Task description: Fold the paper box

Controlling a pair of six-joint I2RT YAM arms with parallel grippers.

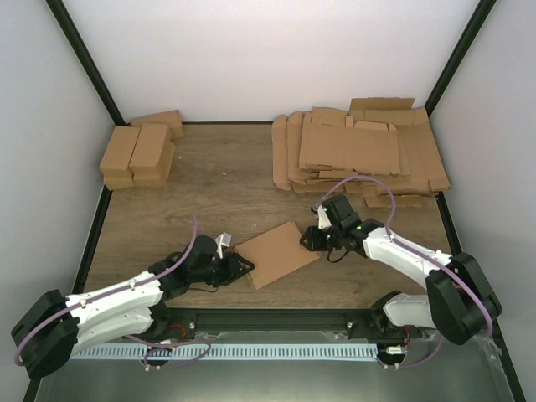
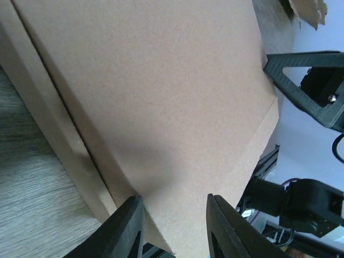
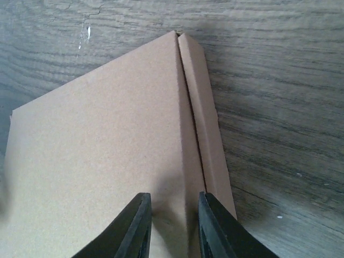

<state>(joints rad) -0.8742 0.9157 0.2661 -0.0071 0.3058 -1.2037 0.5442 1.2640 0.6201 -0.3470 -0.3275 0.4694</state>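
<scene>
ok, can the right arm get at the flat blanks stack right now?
Probably yes: the stack of flat blanks lies just beyond the right gripper, only bare table between. Its fingers are at the edge of the paper box, though, so it must leave that first.

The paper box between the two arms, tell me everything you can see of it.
The paper box is plain brown cardboard, matte and unprinted, folded into a flat, shallow rectangle. It lies askew on the wooden table near the front edge. A narrow strip runs folded along each short end, with a seam beside it. The left pincer meets its left end and the right pincer its right end, fingers straddling the cardboard; whether either is clamped cannot be told.
</scene>
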